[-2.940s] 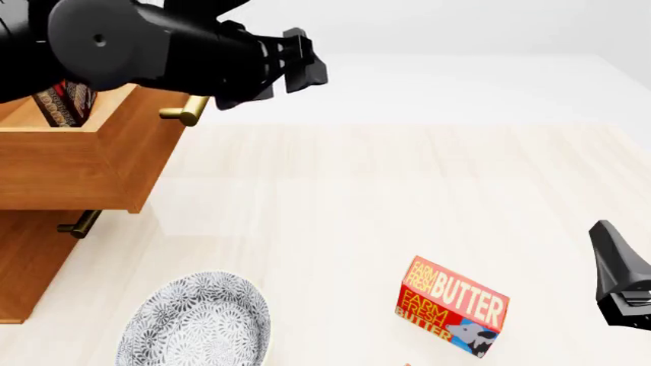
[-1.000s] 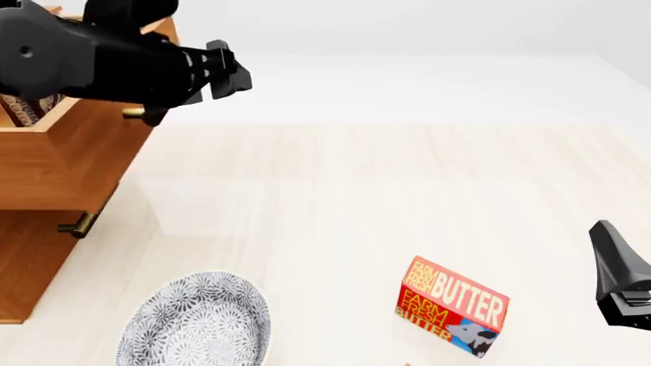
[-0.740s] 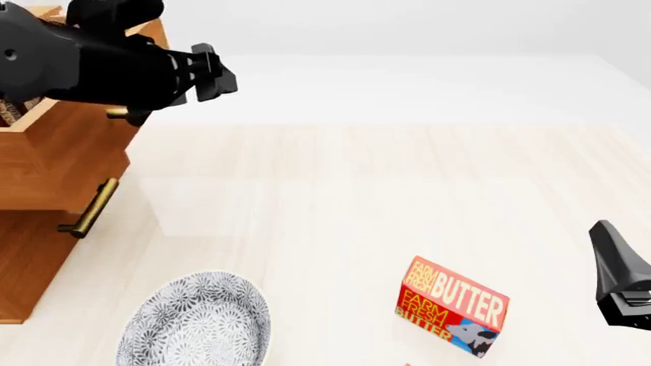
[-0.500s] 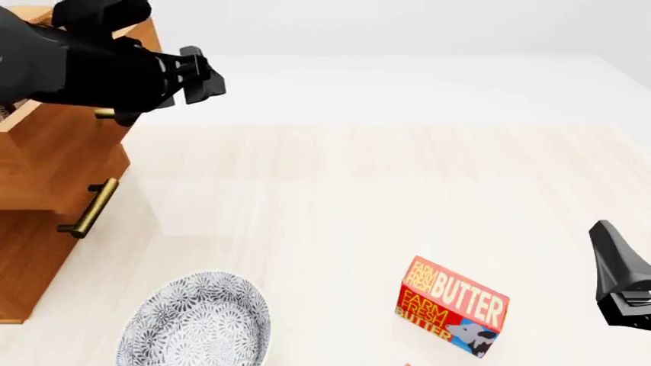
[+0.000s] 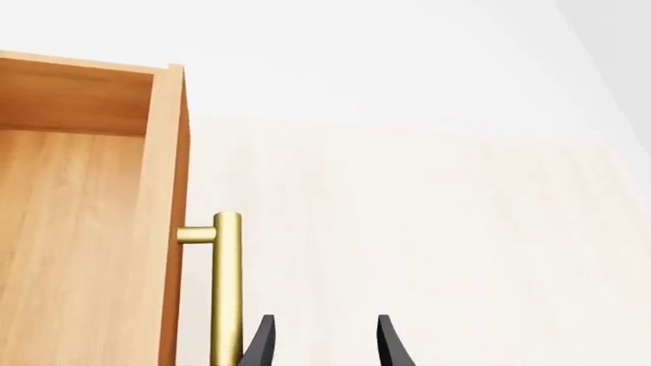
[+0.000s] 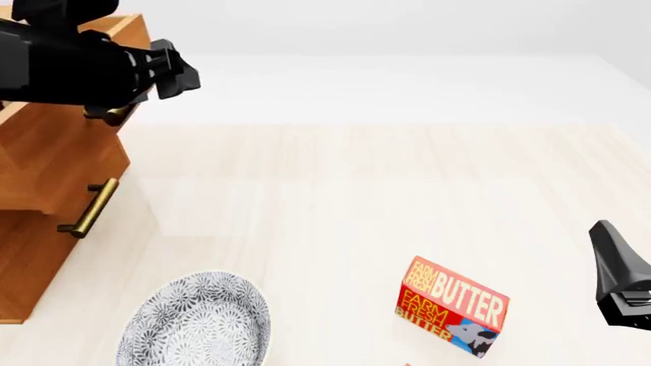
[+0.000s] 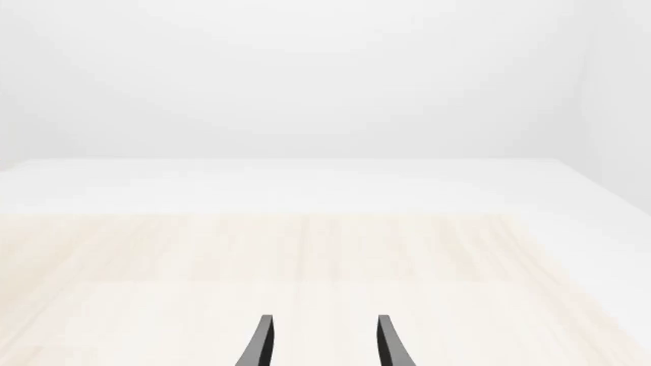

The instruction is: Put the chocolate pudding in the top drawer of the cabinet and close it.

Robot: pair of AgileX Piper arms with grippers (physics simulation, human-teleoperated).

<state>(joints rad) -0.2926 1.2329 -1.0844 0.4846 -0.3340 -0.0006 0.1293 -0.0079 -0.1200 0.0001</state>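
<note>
The cabinet [image 6: 46,252] stands at the table's left edge. Its top drawer [image 6: 63,164] is still partly pulled out. The drawer's brass handle [image 5: 226,293] shows in the left wrist view and peeks from under the left arm [image 6: 112,114] in the front view. My left gripper [image 6: 175,72] [image 5: 323,345] is open and empty, one fingertip [image 5: 261,341] close beside the handle. The chocolate pudding is hidden. My right gripper [image 6: 610,248] [image 7: 323,345] hovers open and empty at the right edge.
A red Farm Fresh Butter box [image 6: 450,305] stands at the front right of centre. A grey patterned plate [image 6: 198,320] lies at the front left, near the cabinet. The lower drawer's brass handle [image 6: 88,209] juts out at the left.
My left arm has moved left and the top drawer has slid farther into the cabinet. The patterned box seen inside it earlier is out of sight. The right arm has not moved.
</note>
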